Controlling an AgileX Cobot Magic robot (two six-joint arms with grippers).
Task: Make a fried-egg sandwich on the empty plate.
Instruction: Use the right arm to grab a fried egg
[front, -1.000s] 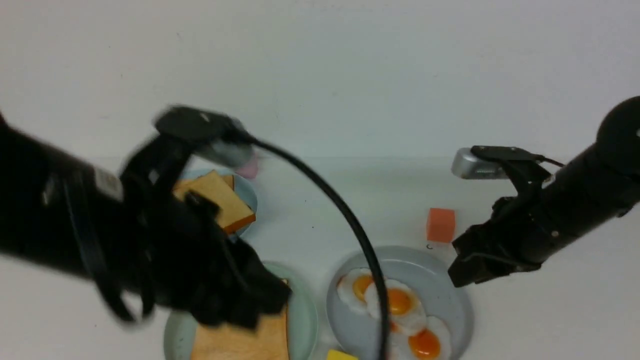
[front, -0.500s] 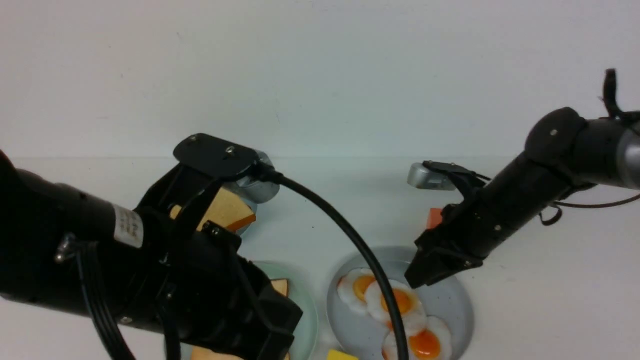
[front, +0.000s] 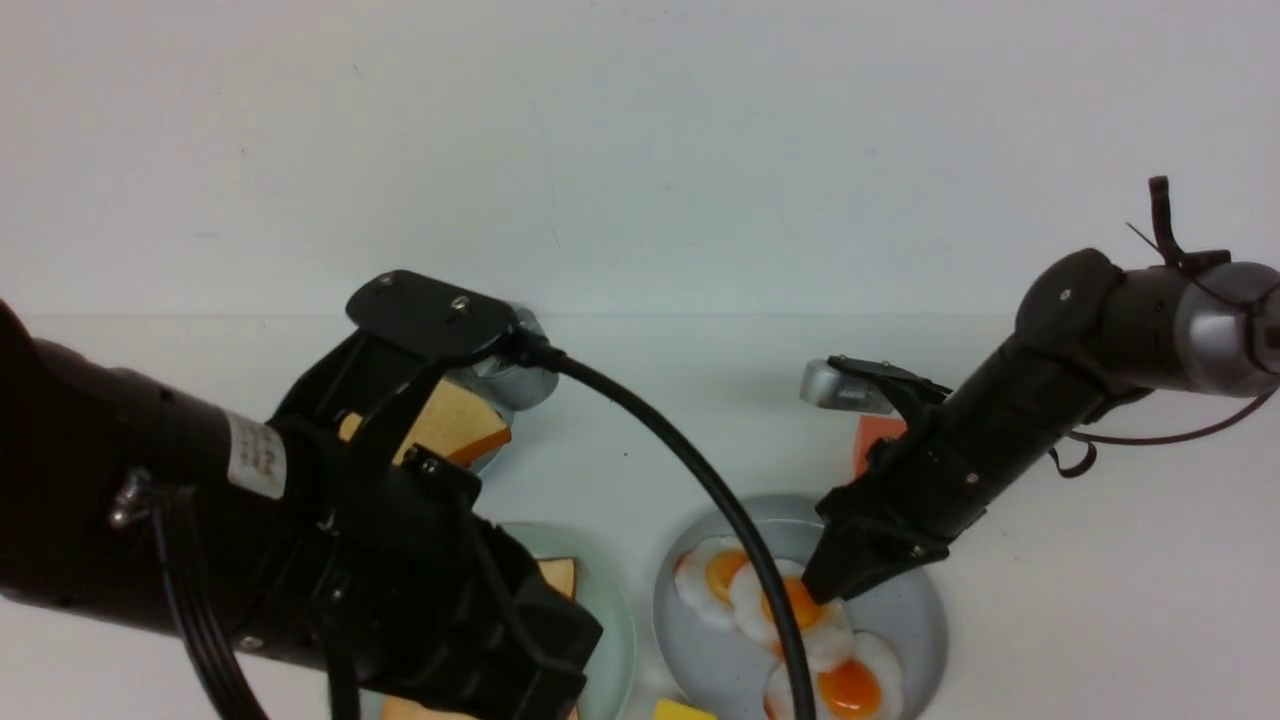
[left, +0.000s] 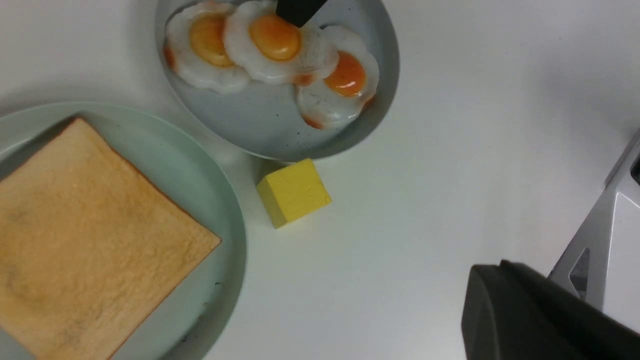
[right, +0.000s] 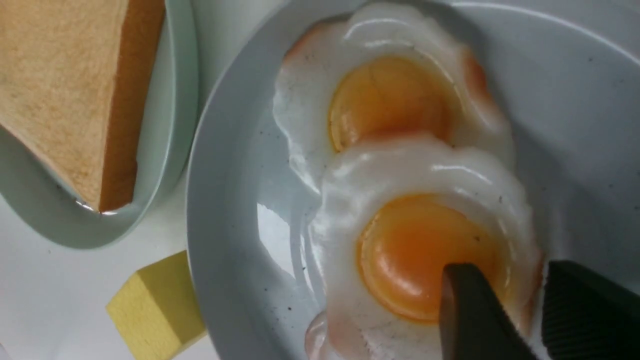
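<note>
A plain white counter (front: 1100, 600) runs back to a bare white wall (front: 640, 120).

At the near edge, left of centre, sits the mint plate (left: 220, 200). One toast slice (left: 85, 240) lies flat on it with no egg on top. In the front view the left arm covers most of this plate.

Just beside it, toward the right along the near edge, is a grey plate (front: 910, 620). It holds three fried eggs in an overlapping row. A yellow cube (left: 293, 192) stands at the near edge, between the two plates and close to the grey plate's rim.

The right gripper (front: 820, 585) reaches in from the right edge and points down into the grey plate. Its jaws are a narrow gap apart. One fingertip is over the yolk of the middle egg (right: 420, 250) and the other is at that egg's rim. The egg lies flat on the plate, not lifted.

The left gripper (front: 520, 660) hangs high over the near-left part of the counter, above the mint plate. Only one dark finger shows in its wrist view, so how far it is open cannot be told. A black cable (front: 690, 440) arcs from its wrist across the grey plate.

Farther back on the left, a toast pile (front: 455, 420) shows behind the left wrist. An orange cube (front: 875, 435) stands behind the right gripper, toward the far edge.
</note>
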